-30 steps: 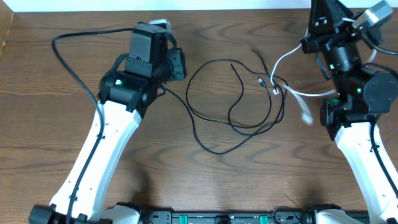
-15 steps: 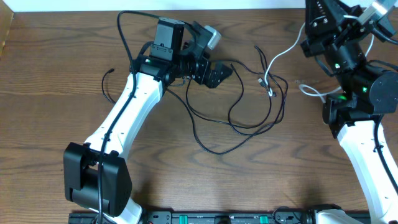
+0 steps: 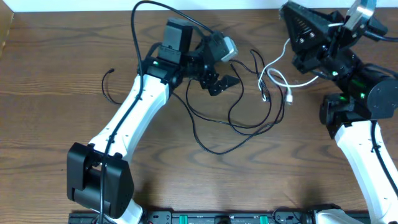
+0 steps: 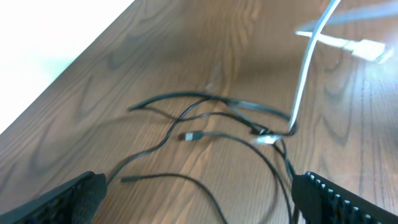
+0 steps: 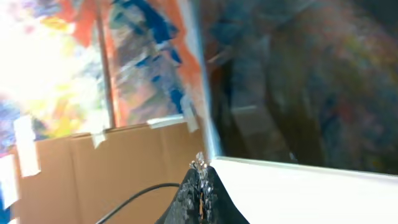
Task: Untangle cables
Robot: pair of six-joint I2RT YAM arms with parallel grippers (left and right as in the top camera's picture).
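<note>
- The overhead view shows the whole table. The black cables lie near its middle, a little toward 12 o'clock, as thin wide loops crossing one another.
- Only the left wrist view shows the crossing closely. The white cable meets the black ones at a small knot and rises from there toward 1 o'clock, out of the picture. A black plug lies at 9 o'clock from the knot.
- Only the right wrist view shows the right gripper closely. Its two fingers are pressed together, and behind them are a wall and cardboard, not the table.
- From overhead, the white cable goes up to this gripper at 1 o'clock, so it is pinched there. Its white plug hangs above the wood.
- The left gripper hangs over the 11 o'clock edge of the loops with its fingers wide apart, gripping nothing.
- Count: two arms, one white cable, and at least two black cables; I cannot separate more.
- One thin black end lies alone at 10 o'clock.
</note>
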